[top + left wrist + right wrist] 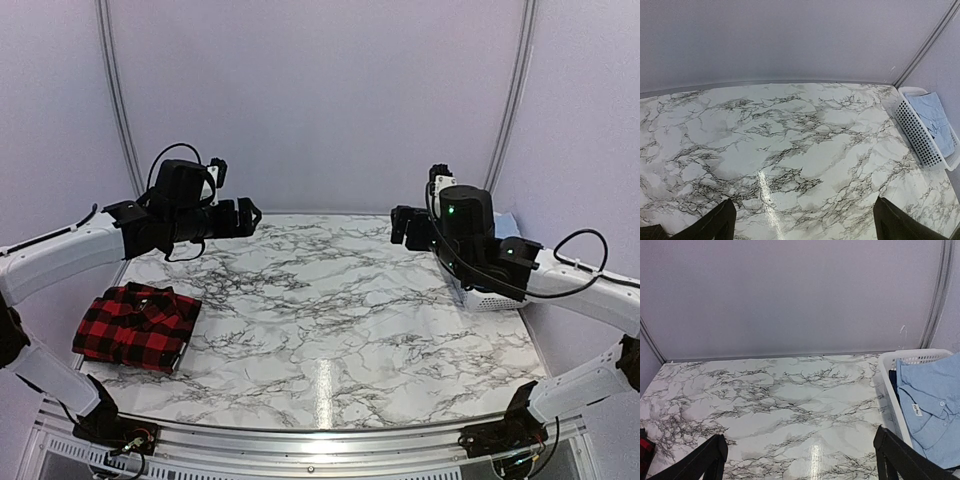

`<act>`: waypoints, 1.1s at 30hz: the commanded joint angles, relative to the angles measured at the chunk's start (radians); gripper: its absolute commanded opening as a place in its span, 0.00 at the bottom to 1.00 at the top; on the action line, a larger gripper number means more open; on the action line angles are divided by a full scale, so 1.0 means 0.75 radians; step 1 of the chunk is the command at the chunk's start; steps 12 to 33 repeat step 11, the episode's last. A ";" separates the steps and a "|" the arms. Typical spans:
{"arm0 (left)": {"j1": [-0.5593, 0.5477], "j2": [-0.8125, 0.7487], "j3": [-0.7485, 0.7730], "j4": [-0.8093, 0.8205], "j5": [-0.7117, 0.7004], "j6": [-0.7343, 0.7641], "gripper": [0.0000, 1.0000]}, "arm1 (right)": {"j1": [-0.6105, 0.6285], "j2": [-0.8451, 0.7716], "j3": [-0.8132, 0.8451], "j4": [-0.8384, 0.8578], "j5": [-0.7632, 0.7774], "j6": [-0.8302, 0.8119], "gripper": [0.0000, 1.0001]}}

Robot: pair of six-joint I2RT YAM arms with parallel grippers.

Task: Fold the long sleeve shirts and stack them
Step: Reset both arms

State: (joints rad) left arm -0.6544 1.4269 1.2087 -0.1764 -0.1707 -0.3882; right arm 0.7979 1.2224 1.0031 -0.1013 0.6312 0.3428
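Note:
A folded red-and-black plaid shirt (137, 326) lies at the table's left front; its edge shows at the far left of the right wrist view (644, 452). A light blue collared shirt (930, 405) lies in the white slotted basket (888, 390) at the right; it also shows in the left wrist view (935, 120). No charcoal shirt is clearly in view. My left gripper (245, 216) is open and empty, held high over the table's left back. My right gripper (402, 226) is open and empty, held high next to the basket.
The white basket (490, 297) stands at the table's right edge, mostly hidden under my right arm, and shows in the left wrist view (915, 132). Grey walls enclose the marble table (330, 320) at the back and sides.

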 commanded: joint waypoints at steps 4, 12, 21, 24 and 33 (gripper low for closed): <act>0.005 -0.002 0.027 0.037 0.030 0.014 0.99 | -0.009 -0.027 0.002 0.025 0.032 -0.007 0.99; 0.005 0.001 0.034 0.036 0.022 0.009 0.99 | -0.009 -0.023 0.002 0.023 0.032 -0.031 0.99; 0.005 0.001 0.034 0.036 0.022 0.009 0.99 | -0.009 -0.023 0.002 0.023 0.032 -0.031 0.99; 0.005 0.001 0.034 0.036 0.022 0.009 0.99 | -0.009 -0.023 0.002 0.023 0.032 -0.031 0.99; 0.005 0.001 0.034 0.036 0.022 0.009 0.99 | -0.009 -0.023 0.002 0.023 0.032 -0.031 0.99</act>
